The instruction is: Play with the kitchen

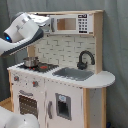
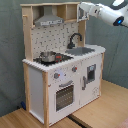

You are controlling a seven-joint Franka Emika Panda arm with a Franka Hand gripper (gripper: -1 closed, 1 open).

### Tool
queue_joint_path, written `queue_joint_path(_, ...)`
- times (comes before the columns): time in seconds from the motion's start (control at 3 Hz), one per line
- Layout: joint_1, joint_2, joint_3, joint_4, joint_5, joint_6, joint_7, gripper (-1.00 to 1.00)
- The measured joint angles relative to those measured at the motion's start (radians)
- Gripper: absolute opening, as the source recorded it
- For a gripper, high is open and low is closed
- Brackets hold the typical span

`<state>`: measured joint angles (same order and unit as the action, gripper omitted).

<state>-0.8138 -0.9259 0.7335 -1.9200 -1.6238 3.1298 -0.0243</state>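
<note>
The toy kitchen (image 2: 62, 65) stands on a wooden floor (image 2: 100, 107), and the arm (image 2: 102, 11) reaches high toward its microwave shelf (image 1: 70, 23), likely to play there; claw opening cannot be told.

Behind everything I see a grey curtain (image 1: 117, 55) hanging as backdrop in both exterior views. In the second exterior view, a light wooden floor (image 2: 107, 112) spreads below, with a dark seam crossing it.
</note>
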Motion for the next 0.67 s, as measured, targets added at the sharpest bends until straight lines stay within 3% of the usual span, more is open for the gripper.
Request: queue_joint_path(0.67,0.017,-0.057,0.068,0.006,0.022,-0.175,0.083,1.0)
